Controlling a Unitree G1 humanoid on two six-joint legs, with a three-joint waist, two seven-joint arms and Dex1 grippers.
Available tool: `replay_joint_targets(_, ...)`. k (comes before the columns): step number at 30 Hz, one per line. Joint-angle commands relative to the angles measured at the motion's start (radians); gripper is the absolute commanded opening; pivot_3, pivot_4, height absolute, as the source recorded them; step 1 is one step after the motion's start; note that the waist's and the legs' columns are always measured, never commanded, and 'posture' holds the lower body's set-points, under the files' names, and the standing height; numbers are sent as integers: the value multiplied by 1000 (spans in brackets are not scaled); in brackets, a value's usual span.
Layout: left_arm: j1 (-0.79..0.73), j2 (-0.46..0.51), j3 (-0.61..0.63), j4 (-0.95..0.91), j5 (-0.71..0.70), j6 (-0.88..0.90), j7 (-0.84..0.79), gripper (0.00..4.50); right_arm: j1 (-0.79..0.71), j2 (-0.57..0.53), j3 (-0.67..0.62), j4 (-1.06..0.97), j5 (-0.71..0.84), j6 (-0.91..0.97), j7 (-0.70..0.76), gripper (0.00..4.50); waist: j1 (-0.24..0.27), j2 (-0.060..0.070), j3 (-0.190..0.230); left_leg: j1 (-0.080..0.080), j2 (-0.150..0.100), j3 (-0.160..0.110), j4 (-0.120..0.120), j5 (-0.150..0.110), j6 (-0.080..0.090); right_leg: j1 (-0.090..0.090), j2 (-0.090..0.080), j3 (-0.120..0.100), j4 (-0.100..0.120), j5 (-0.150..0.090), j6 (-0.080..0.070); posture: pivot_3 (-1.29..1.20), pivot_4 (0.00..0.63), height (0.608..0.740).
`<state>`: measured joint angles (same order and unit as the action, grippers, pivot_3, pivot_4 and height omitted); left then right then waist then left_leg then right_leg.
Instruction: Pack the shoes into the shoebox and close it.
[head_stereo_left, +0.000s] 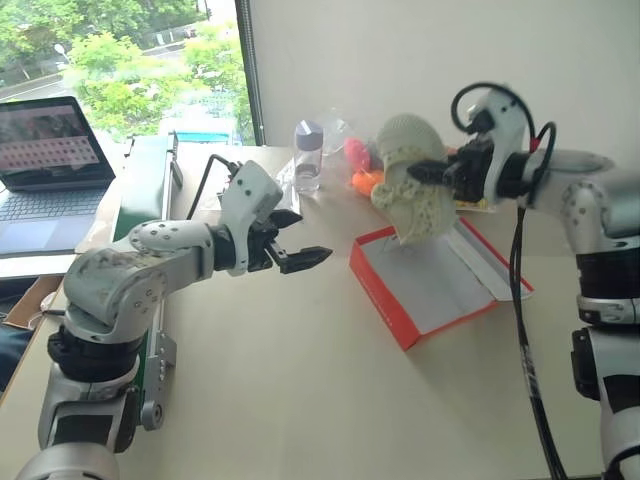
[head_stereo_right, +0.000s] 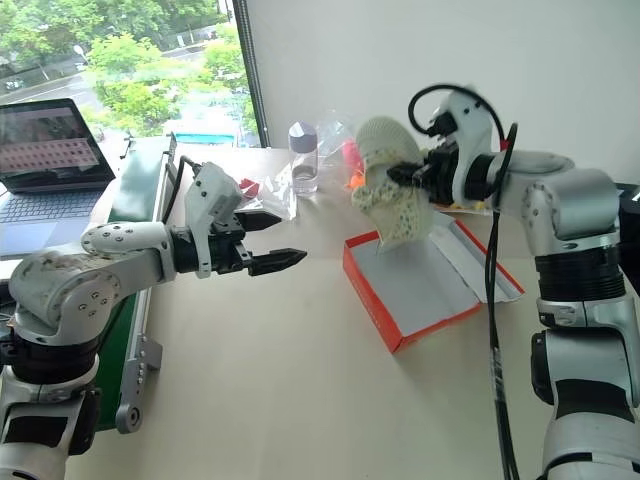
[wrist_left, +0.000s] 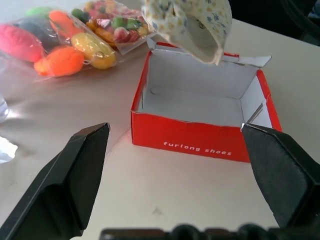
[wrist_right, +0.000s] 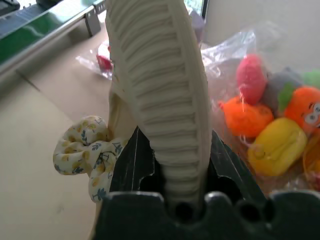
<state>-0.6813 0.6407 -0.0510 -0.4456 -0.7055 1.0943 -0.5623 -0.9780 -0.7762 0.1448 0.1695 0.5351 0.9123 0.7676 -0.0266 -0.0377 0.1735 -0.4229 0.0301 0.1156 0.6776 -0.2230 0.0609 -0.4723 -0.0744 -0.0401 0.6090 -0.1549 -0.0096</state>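
Note:
The red-orange shoebox (head_stereo_left: 385, 291) lies open on the table at centre right, white inside and with nothing in it, its lid (head_stereo_left: 492, 262) folded back to the right. My right gripper (head_stereo_left: 428, 172) is shut on a pale cream shoe (head_stereo_left: 415, 185) and holds it in the air over the box's far end. In the right wrist view the fingers (wrist_right: 134, 162) clamp the ribbed sole (wrist_right: 165, 100). My left gripper (head_stereo_left: 306, 238) hovers left of the box, open with nothing between its fingers. Between those fingers (wrist_left: 82, 165) the left wrist view frames the shoebox (wrist_left: 190, 140), with the shoe (wrist_left: 192, 22) above it.
Bags of colourful toys (wrist_left: 65, 42) lie behind the box near the wall. A clear bottle (head_stereo_left: 308, 157) stands at the back centre. A laptop (head_stereo_left: 45, 170) and a long green rail (head_stereo_left: 140, 190) sit at the left. Bare tabletop lies in front of the box.

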Motion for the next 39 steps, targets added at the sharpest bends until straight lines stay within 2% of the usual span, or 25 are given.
replay_joint_targets(1, -10, 3, 6, -10, 27, -28, 3, 4500, 62, -67, 62, -57, -83, -60, 106, 533, 7, 0, 0, 0, 0, -1, 0, 1, -1, 0, 0, -1, 0, 0, 0, 0, 150, 740)
replay_joint_targets(6, 0, -10, 16, -17, 30, -19, 16, 4500, 135, -57, 111, 33, -197, -163, 137, 533, 16, 0, 1, 0, 0, 0, 2, 1, -1, 0, 0, -1, 1, 0, 0, 0, 150, 740)
replay_joint_targets(20, 54, -3, 64, -57, 26, 18, 61, 4500, 91, 5, 141, 409, -442, -361, 142, 533, 15, -1, 1, -1, -1, 0, 3, 2, 0, 1, -1, 0, 0, 1, 2, 0, 150, 740)
replay_joint_targets(29, 84, -17, 74, -82, 31, 25, 95, 4500, 130, 50, 109, 546, -508, -376, 102, 533, 14, -1, 1, 0, -1, 0, 3, 2, 0, 1, -1, 0, 1, 1, 1, 0, 150, 740)
replay_joint_targets(36, 93, -31, 77, -89, 30, 23, 115, 4500, 178, 51, 81, 573, -542, -380, 51, 533, 24, -1, 1, 12, -2, -2, 3, 1, 0, 14, -2, -1, -1, 0, 0, 0, 150, 740)
replay_joint_targets(38, 87, -39, 75, -85, 31, 22, 121, 4500, 184, 50, 80, 563, -548, -380, 53, 1501, 28, -1, 1, 12, -2, -2, 3, 1, 1, 16, -2, 0, -1, -1, -1, 0, 150, 740)
replay_joint_targets(39, 84, -42, 74, -83, 31, 22, 123, 4500, 186, 50, 78, 556, -550, -377, 54, 1709, 30, -1, 1, 12, -2, -2, 3, 2, 1, 16, -2, 0, -1, -1, -1, 0, 150, 740)
